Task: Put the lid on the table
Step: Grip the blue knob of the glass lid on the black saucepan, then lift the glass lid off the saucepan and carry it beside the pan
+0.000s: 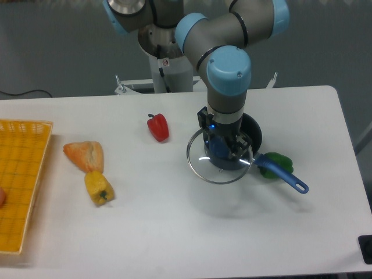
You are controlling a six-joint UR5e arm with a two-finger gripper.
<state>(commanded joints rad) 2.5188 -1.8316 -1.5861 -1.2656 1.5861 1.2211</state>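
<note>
A: Here we are. The gripper sits over the pot at the right of the table, and the lid hangs beneath it, lifted off and shifted to the near-left of the pot's mouth.

B: Is it clamped?

A: Looks that way: the fingers appear closed on the blue centre knob, seen through the glass. The knob itself is mostly hidden by them.

B: And how should that lid handle?

A: Glass disc with a thin metal rim, so I'd call it stiff, fairly weighty for its size, slick and breakable. The knob is the sensible hold; the rim offers nothing for two fingers. Held at the centre it ought to hang level, and it does look roughly flat. It wants a gentle set-down, not a drop.

B: Count the field for me.

A: One lid, one pot with a blue handle pointing near-right. One green pepper beside that handle, one red pepper left of the pot. Further left, one orange pastry-like piece and one yellow pepper just below it. One yellow tray at the far left edge.
</note>
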